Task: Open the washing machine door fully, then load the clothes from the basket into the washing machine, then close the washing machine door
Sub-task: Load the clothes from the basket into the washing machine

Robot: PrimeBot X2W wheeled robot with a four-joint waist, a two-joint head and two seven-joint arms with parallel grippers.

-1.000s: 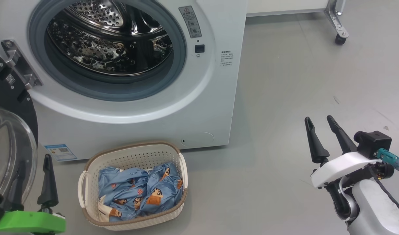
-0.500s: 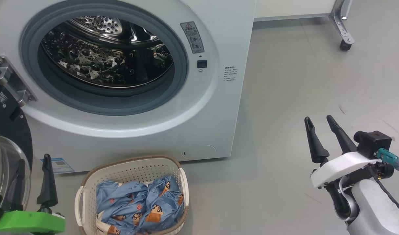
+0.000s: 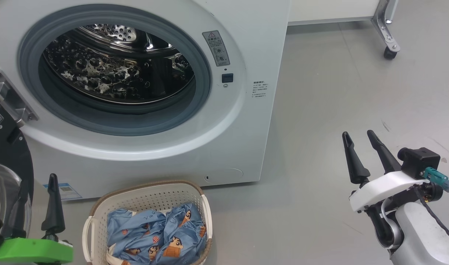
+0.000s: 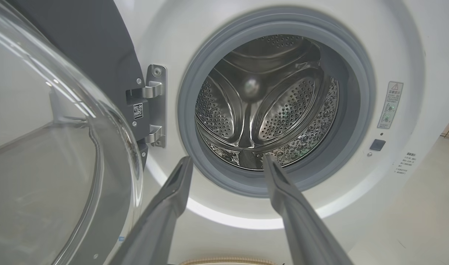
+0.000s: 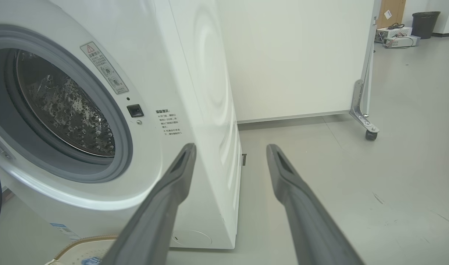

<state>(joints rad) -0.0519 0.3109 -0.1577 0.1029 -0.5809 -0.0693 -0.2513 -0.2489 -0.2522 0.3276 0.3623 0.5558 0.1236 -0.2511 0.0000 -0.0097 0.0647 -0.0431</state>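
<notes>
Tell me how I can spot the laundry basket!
Find the big white washing machine with its round opening. On the grey floor just in front of it sits the basket, small and cream-white with holes in its sides. It has a brown rim and holds the clothes, blue with cartoon boys.

No word can be read outright. On the front of the washing machine [image 3: 242,147], right of the opening, a grey warning sticker [image 3: 216,48] bears a red triangle sign and two round pictograms. Below it, small printed lines [image 3: 259,89] are too fine to read. A blue label sticker [image 3: 64,189] with a code square sits low on the left. A QR code tag [image 4: 137,110] is on the washing machine door [image 4: 92,48].
</notes>
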